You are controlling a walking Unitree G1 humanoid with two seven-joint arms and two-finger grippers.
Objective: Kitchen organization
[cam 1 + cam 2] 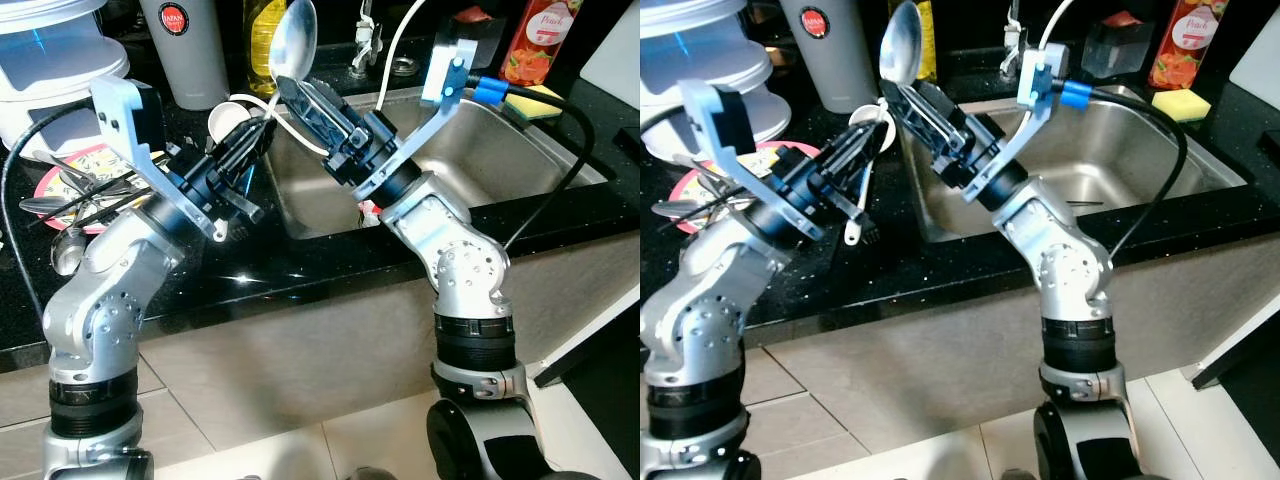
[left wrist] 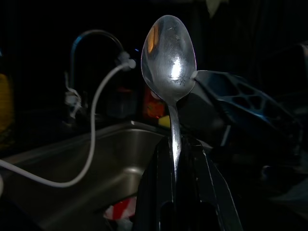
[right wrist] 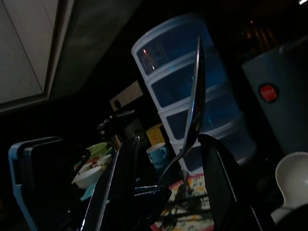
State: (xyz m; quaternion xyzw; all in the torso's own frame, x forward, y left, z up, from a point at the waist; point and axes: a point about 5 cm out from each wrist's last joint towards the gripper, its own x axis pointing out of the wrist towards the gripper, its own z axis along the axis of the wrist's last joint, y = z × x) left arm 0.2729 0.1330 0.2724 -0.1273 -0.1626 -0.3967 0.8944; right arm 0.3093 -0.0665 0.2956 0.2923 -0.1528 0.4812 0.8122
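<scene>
On the far left of the black counter (image 1: 300,265), a patterned plate (image 1: 62,172) with loose cutlery is seen, and behind it a stack of white containers (image 1: 50,60) and a grey tumbler (image 1: 185,50). The left gripper (image 1: 258,132) is raised over the counter, just beside the left edge of the sink (image 1: 500,150). Its fingers are closed tightly on the handle of a metal spoon (image 1: 296,38), which is held upright with the bowl at the top. The right gripper (image 3: 169,142) is reached across from the right, over the sink. Its fingers are spread apart on both sides of the spoon, and contact with it cannot be made out. Far right, a yellow sponge (image 1: 535,100) and a juice bottle (image 1: 540,40) are placed behind the sink.
</scene>
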